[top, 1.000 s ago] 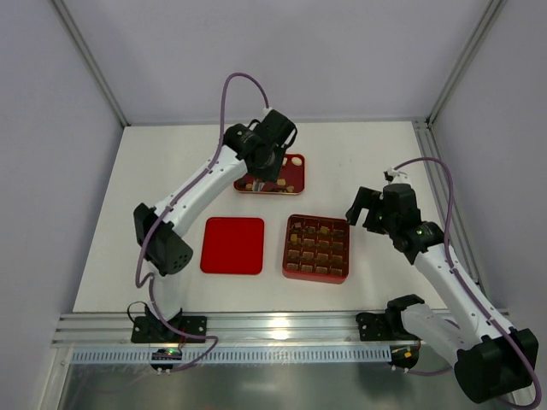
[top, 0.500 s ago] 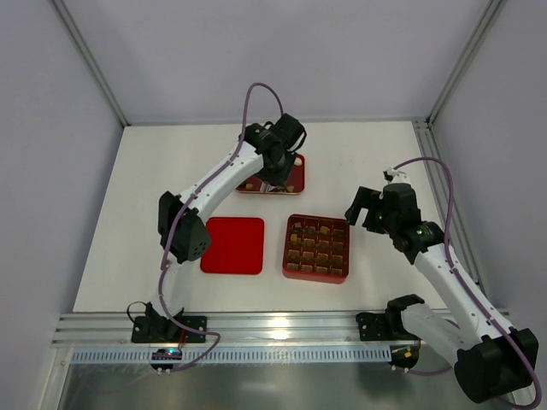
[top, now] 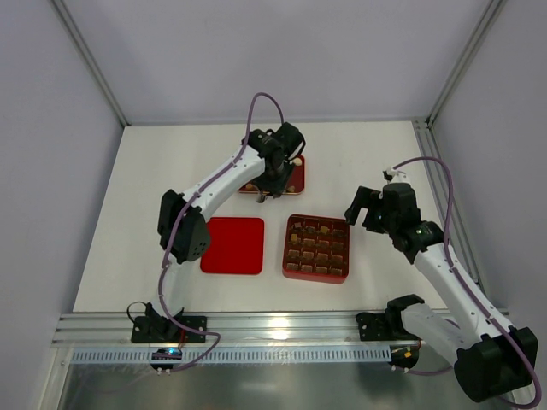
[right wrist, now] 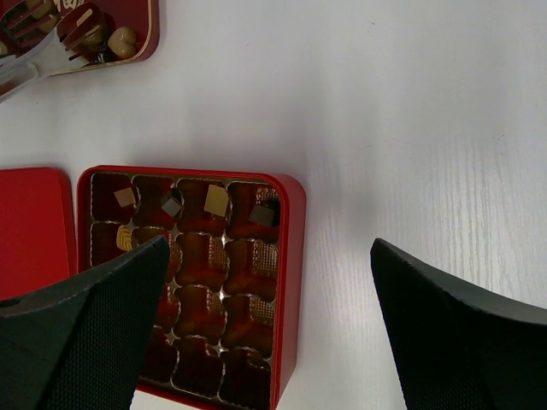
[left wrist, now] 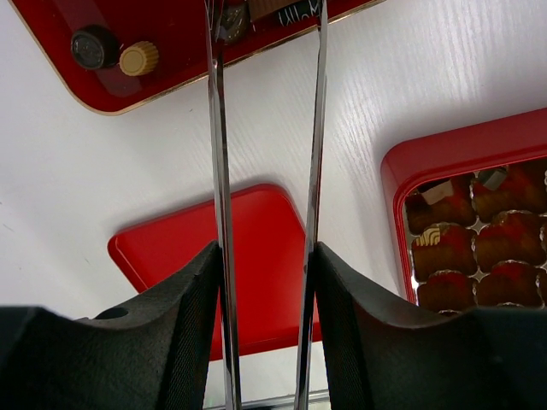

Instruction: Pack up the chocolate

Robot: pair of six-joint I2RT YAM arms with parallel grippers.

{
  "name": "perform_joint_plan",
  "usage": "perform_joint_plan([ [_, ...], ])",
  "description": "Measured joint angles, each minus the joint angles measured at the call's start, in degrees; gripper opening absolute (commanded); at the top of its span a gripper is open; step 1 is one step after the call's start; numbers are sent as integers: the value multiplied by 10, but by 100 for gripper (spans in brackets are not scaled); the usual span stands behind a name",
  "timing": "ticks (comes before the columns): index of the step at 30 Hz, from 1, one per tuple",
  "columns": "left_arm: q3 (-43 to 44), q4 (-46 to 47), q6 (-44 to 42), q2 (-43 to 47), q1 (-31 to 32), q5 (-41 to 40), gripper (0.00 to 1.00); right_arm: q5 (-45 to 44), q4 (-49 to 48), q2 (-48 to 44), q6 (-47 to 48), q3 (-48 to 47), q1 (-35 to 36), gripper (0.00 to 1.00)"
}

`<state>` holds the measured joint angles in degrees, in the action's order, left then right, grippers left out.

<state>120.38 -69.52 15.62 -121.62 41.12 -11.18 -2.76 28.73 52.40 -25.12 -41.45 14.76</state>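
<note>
Loose chocolate pieces [left wrist: 139, 58] lie in a shallow red tray [top: 295, 175] at the back. My left gripper [top: 275, 171] is shut on chrome tongs [left wrist: 218, 171], whose tips reach among pieces at the tray's near edge [left wrist: 273, 7]; I cannot tell if they hold one. The red gridded box [top: 316, 248] holds a few chocolates [right wrist: 215, 200] in its far cells. My right gripper [top: 363, 207] is open and empty, hovering beside the box's right edge [right wrist: 269, 248].
The flat red lid [top: 232, 245] lies left of the box and shows under the tongs in the left wrist view [left wrist: 256, 256]. Enclosure walls and posts stand at the back and sides. An aluminium rail runs along the near edge.
The left arm's elbow swung right and its gripper came down over the tray; the tongs stay at the tray's near edge. The right arm has not moved.
</note>
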Motion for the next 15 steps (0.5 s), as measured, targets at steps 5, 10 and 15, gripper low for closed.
perform_joint_plan([
  [5,-3,0,-6,1,0,1,45,0,-1,2,0,0,0,100],
  [10,-3,0,-10,3,0,1,43,0,-1,5,0,0,0,100],
  [15,-3,0,-11,4,0,1,40,0,-1,5,0,0,0,100],
])
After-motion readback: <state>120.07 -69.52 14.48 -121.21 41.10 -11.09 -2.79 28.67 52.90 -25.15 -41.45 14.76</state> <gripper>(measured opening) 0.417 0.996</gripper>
